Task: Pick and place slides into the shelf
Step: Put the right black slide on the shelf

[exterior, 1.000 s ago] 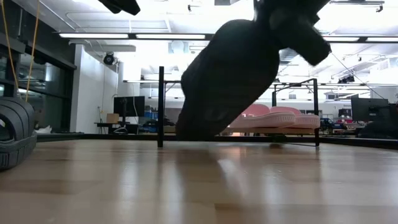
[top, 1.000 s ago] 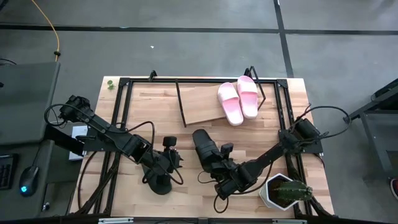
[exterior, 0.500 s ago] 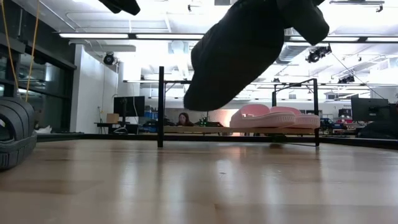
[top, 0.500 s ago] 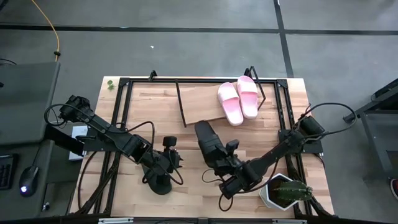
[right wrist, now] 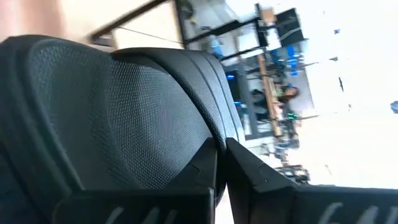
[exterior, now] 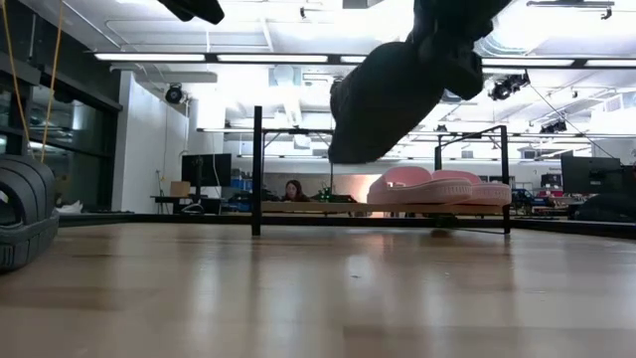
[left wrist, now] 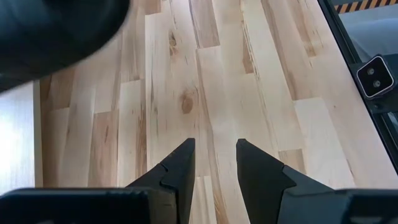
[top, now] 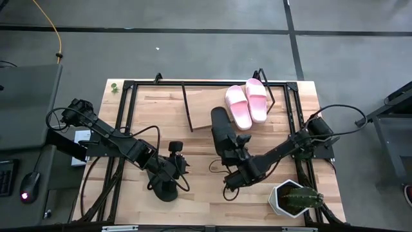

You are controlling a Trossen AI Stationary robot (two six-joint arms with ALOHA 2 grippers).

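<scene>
One black slide [top: 222, 131] is in my shut right gripper [top: 239, 149], lifted above the table's middle; its far end hovers at the near edge of the shelf's wooden board [top: 205, 108]. In the low view this slide [exterior: 393, 94] hangs tilted over the table. Two pink slides [top: 246, 103] lie side by side on the board's right part, soles down. The second black slide [top: 165, 190] lies on the table near the near edge, and its end also shows in the low view [exterior: 22, 214]. My left gripper [left wrist: 214, 163] is open well above bare wood beside it. My right gripper pinches the black slide between its two fingers [right wrist: 208, 165] at a raised edge [right wrist: 217, 134] near the slide's near end, coming from the table's near right side. The slide is lifted clear of the table and tilted, its free far end lower than the held end.
A cactus in a white pot [top: 295, 200] stands at the near right corner. The black table frame [top: 125, 116] runs around the work area. A small white box [top: 82, 136] sits at the left edge. A person [exterior: 295, 189] sits far off in the room behind.
My right gripper has carried the black slide up and toward the table's far edge and somewhat right, from the table's middle to the near edge of the shelf board. The slide has stayed tilted in the hold and now hangs higher above the wood.
</scene>
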